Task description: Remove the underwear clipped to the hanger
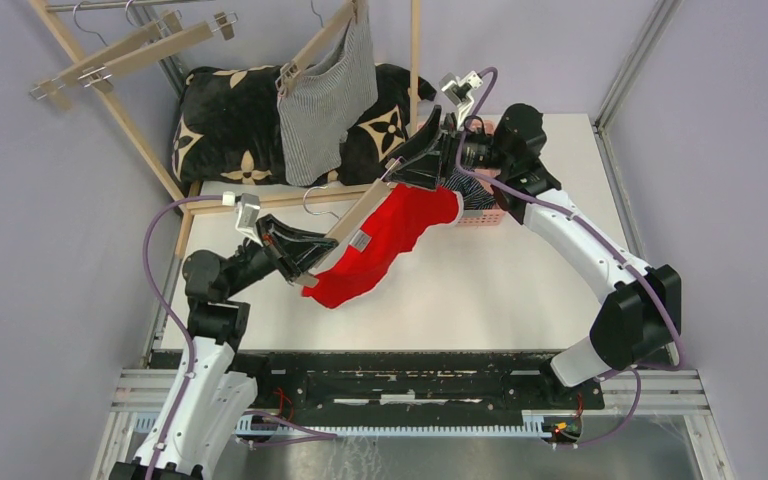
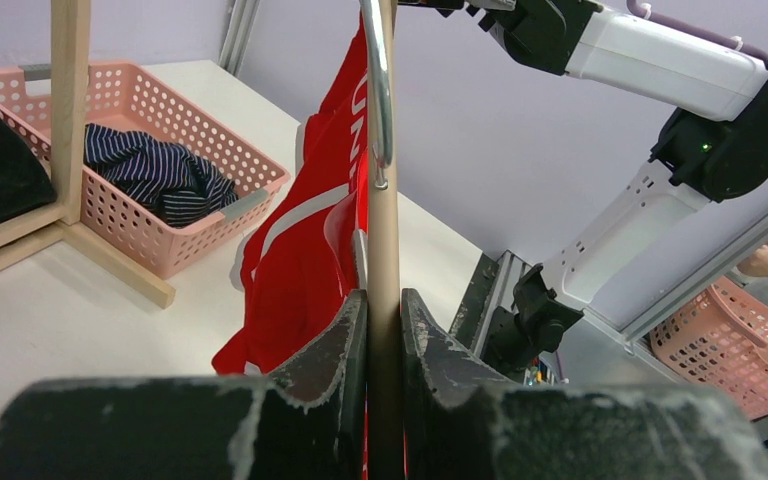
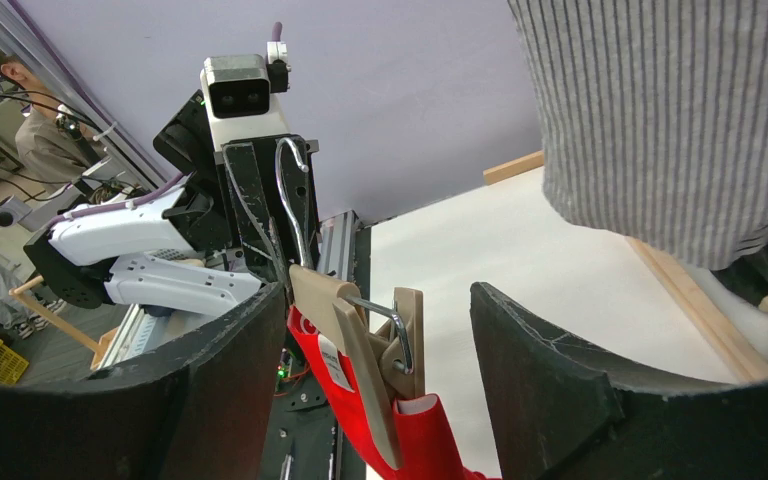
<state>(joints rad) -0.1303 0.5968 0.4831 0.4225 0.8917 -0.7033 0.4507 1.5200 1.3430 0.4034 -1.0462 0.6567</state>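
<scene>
The red underwear with white lettering hangs from a wooden clip hanger held low over the table. My left gripper is shut on the hanger's bar near its lower end. My right gripper is open, with its fingers on either side of the hanger's upper clip, which pinches the red waistband. The grey striped underwear hangs clipped to another hanger on the rack. The navy striped underwear lies in the pink basket.
A black cushion with beige flower marks lies behind the wooden rack frame. Two bare hangers hang at the rack's top left. The pink basket sits under my right wrist. Purple walls enclose the table.
</scene>
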